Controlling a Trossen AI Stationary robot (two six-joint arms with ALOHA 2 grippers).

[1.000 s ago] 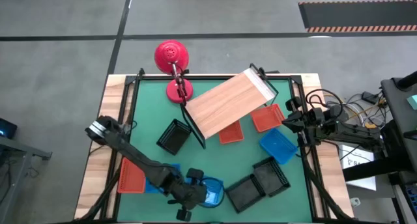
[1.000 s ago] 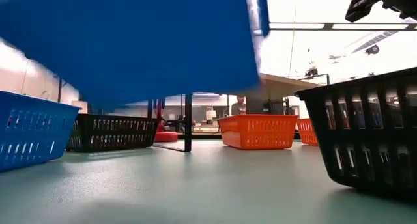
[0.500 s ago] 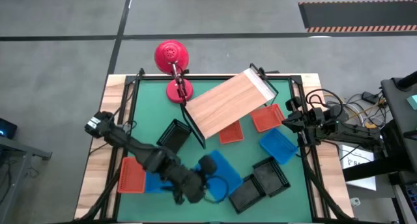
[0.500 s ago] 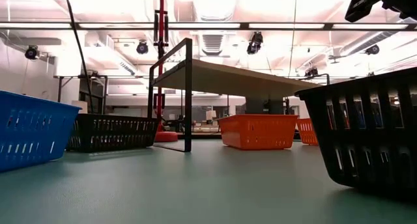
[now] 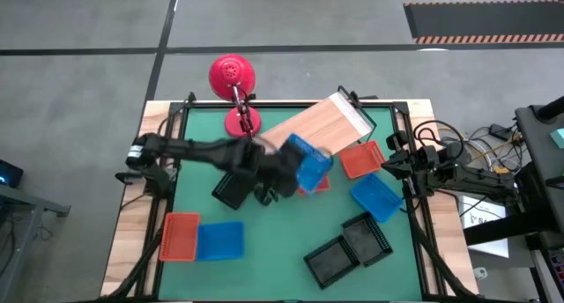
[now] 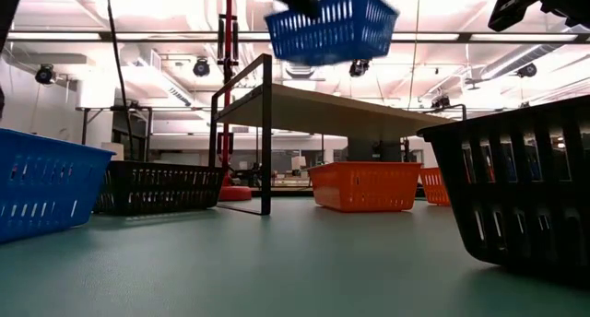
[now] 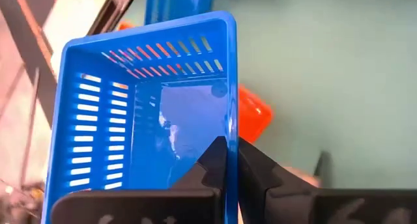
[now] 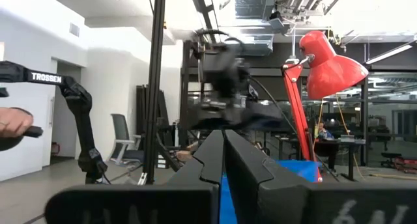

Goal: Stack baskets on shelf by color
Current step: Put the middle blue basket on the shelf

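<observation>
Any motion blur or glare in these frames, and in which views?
High view: left arm and its blue basket smeared by motion. Low view: that basket slightly blurred, ceiling lights blown out behind it. Left wrist view: basket sharp. Right wrist view: the far arm is blurred.

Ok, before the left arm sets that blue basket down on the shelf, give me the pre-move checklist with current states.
1. Left gripper shut on blue basket wall: ok.
2. Basket lifted above the shelf board, seen in low view: ok.
3. Basket level: not ok, it hangs tilted.
4. Shelf top free of other baskets: ok.
5. Right gripper parked at the table's right edge, shut, out of the way: ok.
6. Exact landing spot on the shelf: cannot tell.
</observation>
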